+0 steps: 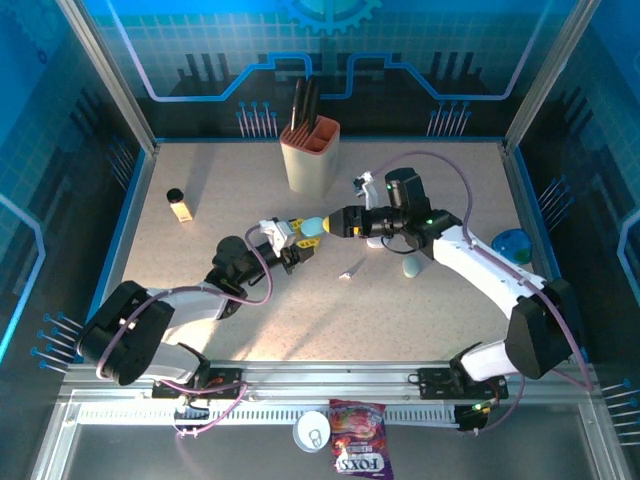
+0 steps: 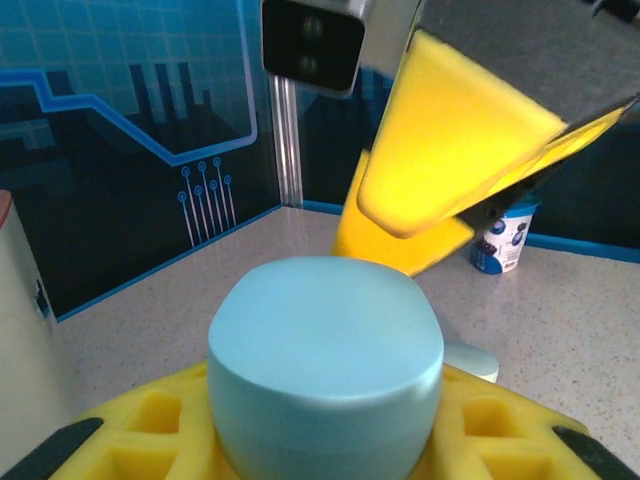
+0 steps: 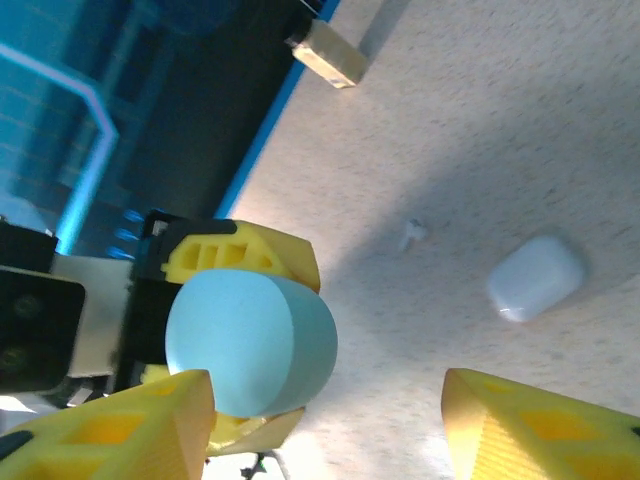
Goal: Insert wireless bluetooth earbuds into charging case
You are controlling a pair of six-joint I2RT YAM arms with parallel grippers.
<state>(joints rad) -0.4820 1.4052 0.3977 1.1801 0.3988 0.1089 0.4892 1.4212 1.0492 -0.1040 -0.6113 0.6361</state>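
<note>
The pale teal charging case (image 1: 312, 228) is held above the table's middle, with my left gripper (image 1: 301, 240) shut on it. In the left wrist view the case (image 2: 325, 360) sits between that gripper's yellow fingers (image 2: 140, 430). My right gripper (image 1: 335, 224) stands open just to the right of the case, and its yellow fingers (image 2: 450, 150) hang over it. In the right wrist view the case (image 3: 245, 340) lies beside one finger of the right gripper (image 3: 335, 430), apart from the other. One tiny white earbud (image 1: 352, 268) (image 3: 411, 234) lies on the table.
A pale pebble-shaped case (image 1: 413, 267) (image 3: 536, 277) lies right of the earbud. A tan holder with dark utensils (image 1: 311, 150) stands at the back. A small black-capped bottle (image 1: 180, 205) is at the left and a blue object (image 1: 513, 245) at the right edge. A candy bag (image 1: 360, 450) lies in front of the rail.
</note>
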